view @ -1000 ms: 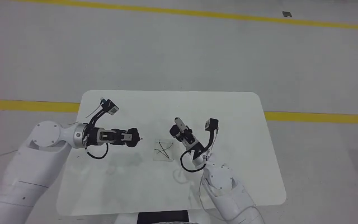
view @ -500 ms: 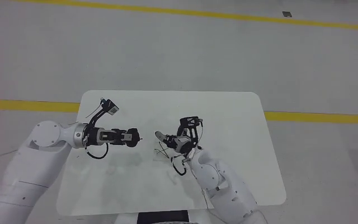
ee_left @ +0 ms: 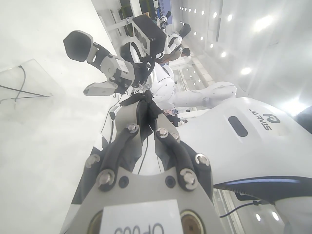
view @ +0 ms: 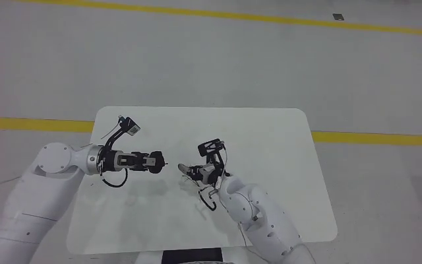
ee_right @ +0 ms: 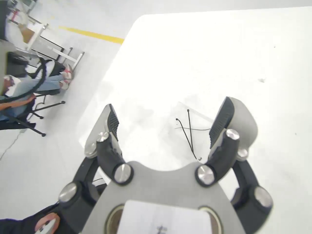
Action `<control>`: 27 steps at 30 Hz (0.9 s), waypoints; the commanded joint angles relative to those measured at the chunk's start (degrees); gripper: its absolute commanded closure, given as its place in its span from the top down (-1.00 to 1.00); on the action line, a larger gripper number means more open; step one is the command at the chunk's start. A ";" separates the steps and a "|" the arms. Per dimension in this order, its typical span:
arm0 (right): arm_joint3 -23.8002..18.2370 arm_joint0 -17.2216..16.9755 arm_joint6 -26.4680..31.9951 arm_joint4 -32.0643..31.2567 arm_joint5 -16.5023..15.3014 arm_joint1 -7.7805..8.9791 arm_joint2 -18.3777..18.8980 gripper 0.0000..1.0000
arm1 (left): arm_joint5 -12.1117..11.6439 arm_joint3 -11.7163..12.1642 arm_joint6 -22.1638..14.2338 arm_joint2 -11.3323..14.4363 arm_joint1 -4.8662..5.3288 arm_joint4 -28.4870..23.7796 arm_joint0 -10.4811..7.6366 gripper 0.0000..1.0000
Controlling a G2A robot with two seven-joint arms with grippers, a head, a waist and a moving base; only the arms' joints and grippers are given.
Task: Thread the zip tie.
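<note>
Three black zip ties (ee_right: 189,132) lie crossed on a clear sheet (ee_left: 34,74) near the middle of the white table (view: 277,132), well apart from every edge. Two ties have their long axes roughly in line with the right gripper's reach, with small knobbed ends on the far side. The third crosses both sideways, and one end runs toward a fingertip. All three lie flat and none is looped.

The right gripper (ee_right: 168,122) hangs over the sheet, tilted downward, with its jaws spread wide. From its wrist camera the ties sit in the gap between the fingers and touch neither. Its arm comes in from the near edge with the elbow bent.

The left gripper (view: 160,160) is beside the sheet, not over it. Its jaws are pressed together and a small thin dark piece sticks out from between the fingertips. Its forearm lies about level across the table and points at the right gripper, with a small gap between them.
</note>
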 commanded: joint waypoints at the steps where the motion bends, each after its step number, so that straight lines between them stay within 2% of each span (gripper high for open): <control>1: 0.18 1.89 3.89 -3.57 1.22 -0.19 -1.68 1.00 | 0.00 0.00 0.00 0.00 0.00 0.00 0.00 -1.00; 6: 2.39 6.83 12.69 -8.32 1.95 -1.08 -6.21 1.00 | 0.00 0.00 0.00 0.00 0.00 0.00 0.00 -1.00; 10: 3.79 9.70 17.94 -7.71 2.85 -1.87 -8.04 1.00 | 0.00 0.00 0.00 0.00 0.00 0.00 0.00 -1.00; 12: 4.79 10.72 20.92 -6.95 2.21 -2.11 -8.63 1.00 | 0.00 0.00 0.00 0.00 0.00 0.00 0.00 -1.00; 22: 5.39 10.75 20.45 -7.60 2.07 -2.14 -8.71 1.00 | 0.00 0.00 0.00 0.00 0.00 0.00 0.00 -1.00; 24: 5.59 11.46 22.10 -9.72 1.75 -2.20 -9.42 1.00 | 0.00 0.00 0.00 0.00 0.00 0.00 0.00 -1.00; 27: 5.71 13.10 26.19 -12.91 3.19 -2.68 -11.22 1.00 | 0.00 0.00 0.00 0.00 0.00 0.00 0.00 -1.00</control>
